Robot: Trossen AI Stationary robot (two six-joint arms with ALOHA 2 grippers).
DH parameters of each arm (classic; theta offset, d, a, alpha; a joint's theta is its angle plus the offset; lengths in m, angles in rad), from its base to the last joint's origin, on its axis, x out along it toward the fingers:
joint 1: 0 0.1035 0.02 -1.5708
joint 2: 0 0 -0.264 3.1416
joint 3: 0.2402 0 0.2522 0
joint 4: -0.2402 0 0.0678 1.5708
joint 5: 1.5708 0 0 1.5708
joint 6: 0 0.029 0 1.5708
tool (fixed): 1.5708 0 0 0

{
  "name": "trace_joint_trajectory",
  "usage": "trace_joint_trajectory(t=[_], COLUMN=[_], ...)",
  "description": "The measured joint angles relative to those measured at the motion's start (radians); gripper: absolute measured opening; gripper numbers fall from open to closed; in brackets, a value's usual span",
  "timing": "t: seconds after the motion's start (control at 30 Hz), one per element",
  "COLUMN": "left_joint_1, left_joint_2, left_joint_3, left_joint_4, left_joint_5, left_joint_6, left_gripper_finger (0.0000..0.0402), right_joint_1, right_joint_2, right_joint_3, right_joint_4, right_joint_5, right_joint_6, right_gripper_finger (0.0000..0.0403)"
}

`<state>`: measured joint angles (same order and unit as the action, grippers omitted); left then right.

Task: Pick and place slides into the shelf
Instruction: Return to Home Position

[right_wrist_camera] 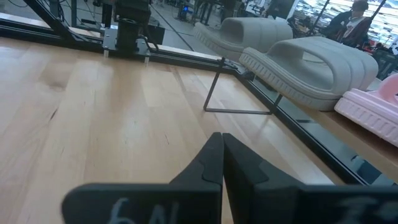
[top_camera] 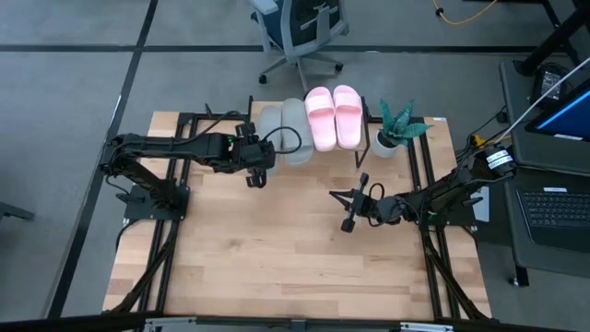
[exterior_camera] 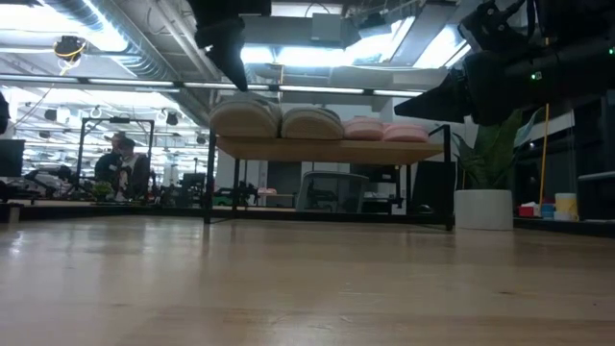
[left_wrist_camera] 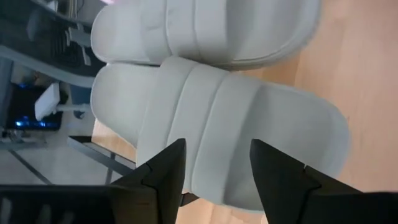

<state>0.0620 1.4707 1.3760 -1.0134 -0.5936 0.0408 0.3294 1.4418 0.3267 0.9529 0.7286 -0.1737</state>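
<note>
All four slides (exterior_camera: 309, 123) are lying side by side on the shelf (exterior_camera: 327, 150) at the table's (top_camera: 277, 277) far edge, the grey pair (top_camera: 284, 129) beside the pink pair (top_camera: 333, 115). The left hand (left_wrist_camera: 216, 155) is hovering, fingers spread, above the grey pair's near edge. The right hand (right_wrist_camera: 221, 146) is hanging with fingers pressed together over the table, well apart from the shelf.

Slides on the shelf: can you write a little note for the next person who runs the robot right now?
Left hand: open, holding nothing, close by the grey slides.
Right hand: shut, holding nothing, over the table, away from the shelf.
Slides: both grey and both pink slides sit side by side on the shelf's top board.
Done: all four placed.
Left: probably just bringing both arms back to rest.
</note>
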Motion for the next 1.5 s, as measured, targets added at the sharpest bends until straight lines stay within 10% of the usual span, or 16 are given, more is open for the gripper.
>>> trace_joint_trajectory(t=[0.6,1.13,1.5], left_joint_1=[-0.191,-0.343,-0.342], left_joint_2=[-0.223,-0.450,-0.883], left_joint_3=[0.001,0.000,-0.385], left_joint_4=[-0.010,0.095,0.354], left_joint_5=[-0.121,-0.004,0.052], left_joint_6=[-0.012,0.010,0.047], left_gripper_finger=[0.0171,0.0171,0.0171], right_joint_1=[0.036,0.041,0.048], right_joint_2=[-0.155,-0.472,-0.838], right_joint_3=[0.006,0.560,0.397], right_joint_4=[0.018,-1.029,-1.206], right_joint_5=[-0.080,-0.285,-0.432], right_joint_6=[0.003,0.014,0.033], right_gripper_finger=[0.0009,0.0009,0.0009])
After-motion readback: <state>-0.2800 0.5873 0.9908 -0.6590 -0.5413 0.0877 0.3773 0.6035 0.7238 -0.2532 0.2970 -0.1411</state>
